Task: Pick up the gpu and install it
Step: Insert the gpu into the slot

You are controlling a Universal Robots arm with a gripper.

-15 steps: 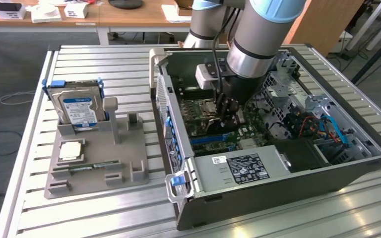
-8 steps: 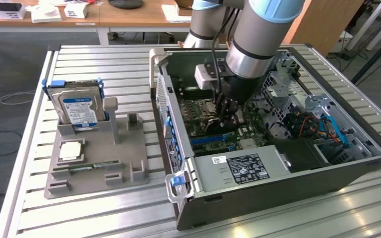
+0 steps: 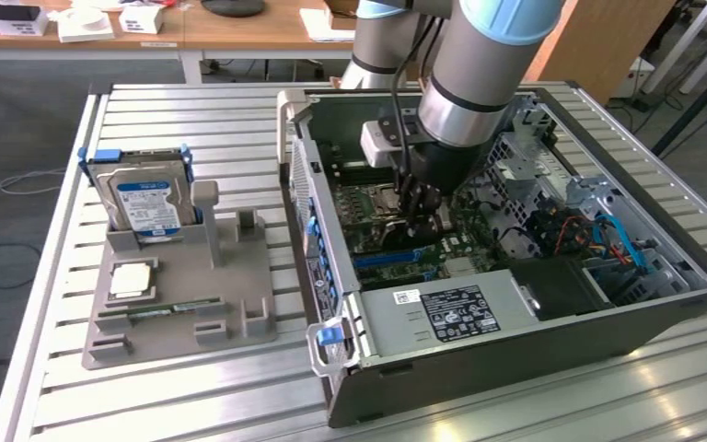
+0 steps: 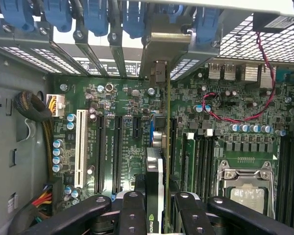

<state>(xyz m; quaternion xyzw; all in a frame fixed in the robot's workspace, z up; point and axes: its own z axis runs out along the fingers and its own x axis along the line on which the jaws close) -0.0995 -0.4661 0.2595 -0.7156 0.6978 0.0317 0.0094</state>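
You had one arm point(image 3: 477, 74) with one gripper point(image 3: 423, 214) reaching into one open computer case point(image 3: 648, 322), and on the table point(image 3: 144, 396) at the exterior view's left one grey stand point(image 3: 181, 341) carried one hard drive point(image 3: 144, 198), one processor chip point(image 3: 133, 278) and one memory stick point(image 3: 163, 313). The one gpu point(image 4: 154, 171) stood on edge between the two fingers point(image 4: 132, 215), which were clamped on its flat sides, close over the green motherboard point(image 4: 117, 98). Its metal bracket point(image 4: 159, 46) met the case's rear wall by the blue clips point(image 4: 95, 14).
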